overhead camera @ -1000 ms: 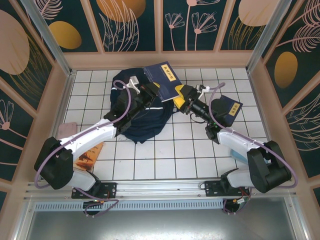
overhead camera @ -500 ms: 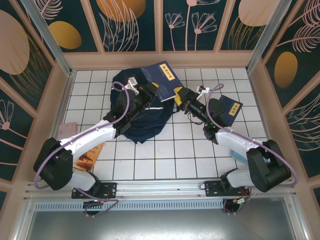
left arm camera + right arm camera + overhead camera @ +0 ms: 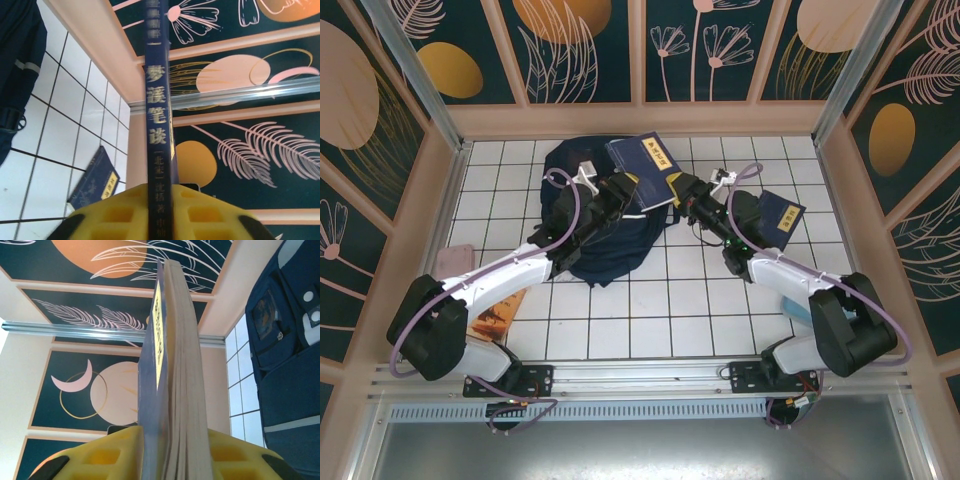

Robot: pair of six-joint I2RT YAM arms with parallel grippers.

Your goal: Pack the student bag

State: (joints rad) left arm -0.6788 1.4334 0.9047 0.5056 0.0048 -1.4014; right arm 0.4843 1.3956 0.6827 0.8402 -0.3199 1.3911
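While the left gripper (image 3: 626, 188) and right gripper (image 3: 673, 188) stay clamped on the flat navy-blue book (image 3: 642, 166), it now sits further over the navy fabric student bag (image 3: 605, 250), nearing insertion.

1. Raised navy book (image 3: 642, 168): yellow title label on the cover, gilt characters down the spine, tilted and lifted off the tabletop (image 3: 650, 310) of white tiles with dark grid lines.
2. Second navy book (image 3: 782, 216): flat on the tiles, right side, label up.
3. Orange-brown book (image 3: 502, 310): flat, near left, partly covered.
4. Pink flat item (image 3: 453, 260): left edge, possibly a pouch.
5. Pale blue item (image 3: 798, 305): near right, mostly hidden.
6. Wall panels (image 3: 580, 45): dark teal, orange discs, pale leaf outlines, peach frames.
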